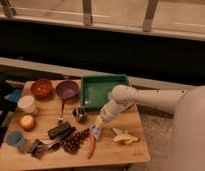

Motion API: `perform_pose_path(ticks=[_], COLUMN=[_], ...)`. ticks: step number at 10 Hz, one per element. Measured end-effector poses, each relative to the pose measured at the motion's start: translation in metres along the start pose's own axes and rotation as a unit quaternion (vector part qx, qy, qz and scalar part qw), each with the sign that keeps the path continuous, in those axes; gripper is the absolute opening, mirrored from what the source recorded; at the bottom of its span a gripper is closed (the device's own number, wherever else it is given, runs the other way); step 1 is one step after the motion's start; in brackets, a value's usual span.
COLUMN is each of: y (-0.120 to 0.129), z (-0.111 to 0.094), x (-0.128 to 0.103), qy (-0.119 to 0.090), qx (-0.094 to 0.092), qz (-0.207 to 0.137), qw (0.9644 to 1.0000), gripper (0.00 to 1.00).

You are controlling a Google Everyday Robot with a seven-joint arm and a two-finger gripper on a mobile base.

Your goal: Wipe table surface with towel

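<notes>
The wooden table (116, 152) carries many small items. My gripper (101, 122) hangs at the end of the white arm (146, 97). It is low over the table's middle, just in front of the green tray (88, 82) and left of the banana (125, 137). A small pale bluish thing (94, 133) shows at the gripper's tip, touching or nearly touching the table. I cannot tell whether it is the towel. A pale blue cloth shows partly in the green tray.
A red bowl (42, 88), a purple bowl (67, 90), a white cup (27, 104), an orange fruit (27, 122), a blue cup (15, 139), a metal cup (78, 114), a black object (60, 131), grapes (73, 142) and a red chili (91, 146) crowd the left half.
</notes>
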Motion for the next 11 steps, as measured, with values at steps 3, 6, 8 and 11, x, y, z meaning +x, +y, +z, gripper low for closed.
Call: perform_pose_path(ticks=[3, 6, 8, 11], y=[-0.033, -0.079, -0.084, -0.042], z=[-0.012, -0.034, -0.038, -0.019], x=[0.01, -0.005, -0.025, -0.048], qy=[0.004, -0.001, -0.004, 0.002], qx=[0.029, 0.056, 0.062, 0.037], qz=[0.038, 0.072, 0.066, 0.014], qw=[0.9988, 0.9958, 0.9959, 0.9992], gripper=[0.0, 0.0, 0.0, 0.0])
